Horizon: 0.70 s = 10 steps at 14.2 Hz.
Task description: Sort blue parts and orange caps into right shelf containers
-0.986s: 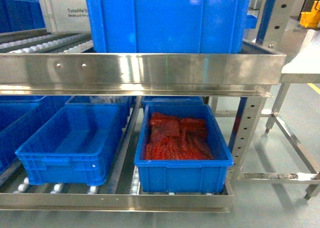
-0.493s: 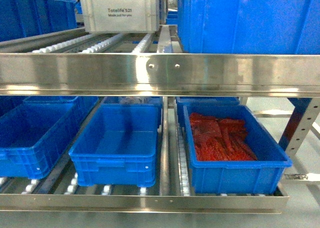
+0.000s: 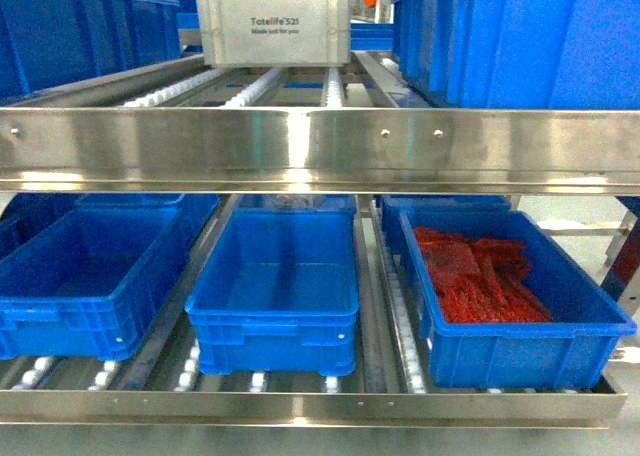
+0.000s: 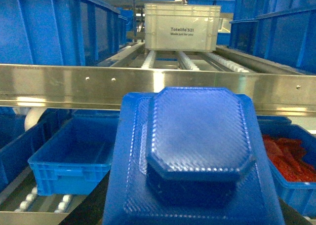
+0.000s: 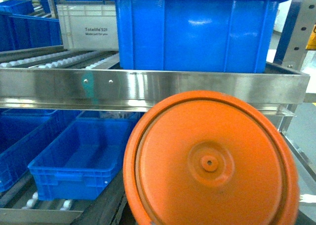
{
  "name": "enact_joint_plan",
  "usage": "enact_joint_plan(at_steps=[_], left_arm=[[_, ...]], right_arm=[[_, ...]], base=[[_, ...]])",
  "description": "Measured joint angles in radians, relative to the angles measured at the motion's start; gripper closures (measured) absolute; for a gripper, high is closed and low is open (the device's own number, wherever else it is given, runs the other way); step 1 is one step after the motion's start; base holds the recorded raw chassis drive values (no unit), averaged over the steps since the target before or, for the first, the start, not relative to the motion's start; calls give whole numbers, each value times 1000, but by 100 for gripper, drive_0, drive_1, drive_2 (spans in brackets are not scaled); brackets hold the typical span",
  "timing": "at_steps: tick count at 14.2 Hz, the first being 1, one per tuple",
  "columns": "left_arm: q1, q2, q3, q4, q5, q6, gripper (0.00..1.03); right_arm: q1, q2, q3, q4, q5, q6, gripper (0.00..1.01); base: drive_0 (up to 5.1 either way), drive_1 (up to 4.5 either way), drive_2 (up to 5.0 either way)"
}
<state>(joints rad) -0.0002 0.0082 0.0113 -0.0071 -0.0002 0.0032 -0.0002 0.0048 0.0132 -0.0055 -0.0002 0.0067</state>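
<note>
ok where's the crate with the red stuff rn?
Head view, lower shelf, far right: the crate of red parts sits on the rollers beside the empty middle crate.

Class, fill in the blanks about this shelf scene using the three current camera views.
1. The lower-shelf crate on the right holds ____ material.
2. The crate in the middle of the lower shelf is ____.
3. The round cap filling the right wrist view is ____ in colour.
4. The upper-shelf box printed "Totelife 521" is ____, not blue.

Missing words: red; empty; orange; white
</note>
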Motion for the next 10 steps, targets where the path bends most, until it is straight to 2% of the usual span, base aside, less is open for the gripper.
enact_joint_plan(at_steps=[10], left_arm=[[0, 0, 0, 0, -1, 0, 61]], right_arm=[[0, 0, 0, 2, 0, 0, 58]], base=[[-492, 253, 253]])
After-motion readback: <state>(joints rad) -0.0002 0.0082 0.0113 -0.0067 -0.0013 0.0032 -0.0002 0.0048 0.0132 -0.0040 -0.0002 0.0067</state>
